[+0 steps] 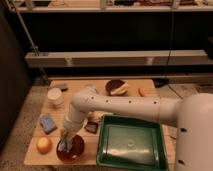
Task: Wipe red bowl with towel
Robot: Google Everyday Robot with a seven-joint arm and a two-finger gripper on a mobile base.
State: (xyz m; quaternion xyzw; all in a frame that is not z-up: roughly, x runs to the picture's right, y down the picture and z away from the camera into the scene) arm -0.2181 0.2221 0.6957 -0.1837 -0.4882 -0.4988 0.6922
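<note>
Item: my gripper [66, 143], at the end of my long white arm [120, 107], lowered over the front-left corner of the pale wooden table [100, 87]; its two fingers are pressed fully together on the small, soft, pale blue-grey towel [65, 145], which hangs crumpled beneath them. Item: the round, shallow orange-red bowl [71, 149], smooth and glossy at the rim, directly under the towel; the cloth reaches into its hollow, and I judge it touches the inside, being held low so that the fabric and not my fingers meets the surface. Item: a round orange fruit [44, 145], dimpled and matte, just left of the bowl. Item: a flat blue rectangular sponge [48, 123], farther back on the left. Item: a pale cylindrical cup [55, 96], upright near the back-left edge. Item: a smaller dark maroon bowl [116, 88], at the back centre, with something pale inside. Item: a deep green rectangular plastic tray [131, 143], hard-walled, just right of the bowl. Wiping looks to be under way.
</note>
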